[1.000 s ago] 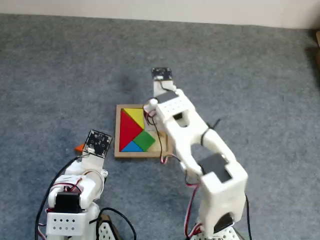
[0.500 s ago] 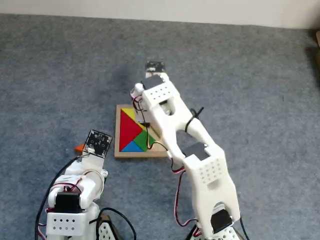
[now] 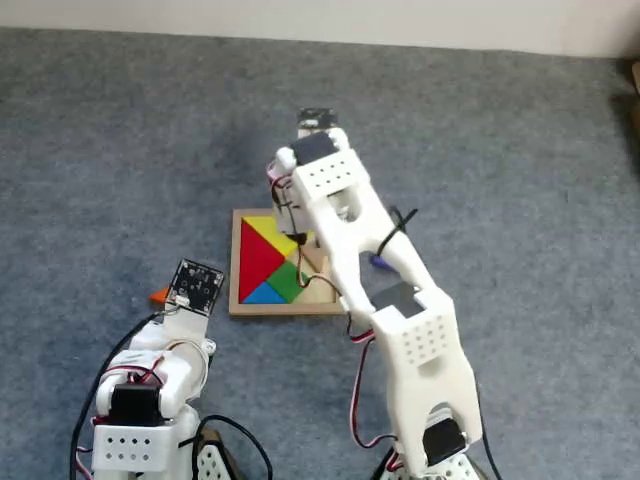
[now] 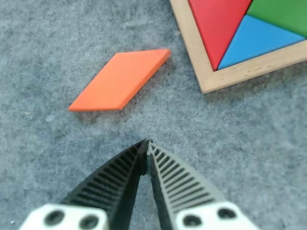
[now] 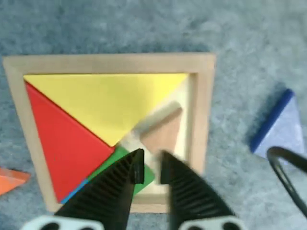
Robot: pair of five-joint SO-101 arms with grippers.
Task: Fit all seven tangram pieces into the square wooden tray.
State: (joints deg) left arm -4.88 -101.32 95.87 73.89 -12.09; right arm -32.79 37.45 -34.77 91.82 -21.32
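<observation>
The right pincer (image 5: pixel 150 165) hangs over the square wooden tray (image 5: pixel 204 120), slightly parted and empty. Off the tray's corner lie the flat orange parallelogram piece (image 4: pixel 120 79) and, farther from the tray, the left pincer (image 4: pixel 145 144), clenched on nothing.

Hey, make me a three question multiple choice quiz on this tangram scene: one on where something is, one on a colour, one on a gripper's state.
1. Where is the orange piece relative to the wooden tray? A inside it; B on the carpet outside it; C leaning on its rim.
2. What colour is the large triangle touching the red triangle in the tray? A yellow; B black; C white.
3. How is the left gripper? A wide open; B shut on the orange piece; C shut, empty.
Key: 1 B, it lies flat on carpet, clear of the rim. 2 A, the yellow triangle shares an edge with it. 3 C, its jaws meet short of the piece.
</observation>
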